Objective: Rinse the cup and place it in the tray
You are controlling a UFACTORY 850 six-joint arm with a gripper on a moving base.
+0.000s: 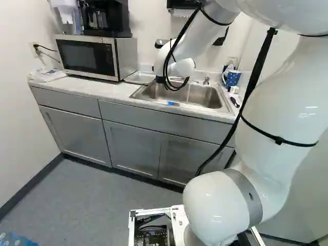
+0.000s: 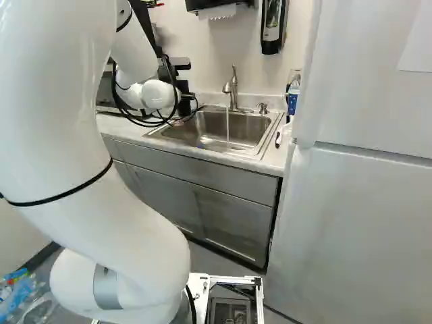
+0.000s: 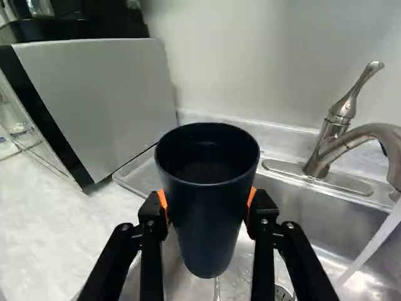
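Gripping cup upright between pads of hand, with tray just beyond, on side away from running water.

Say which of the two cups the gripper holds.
The plain dark cup, between the orange pads; the patterned blue mug stands on the counter beside the sink.

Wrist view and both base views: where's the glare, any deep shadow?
Wrist view: inside of the cup in deep shadow; bright glints on the sink floor by the running water. Left base view: small highlights on the white arm. Right base view: bright patches on the sink floor.
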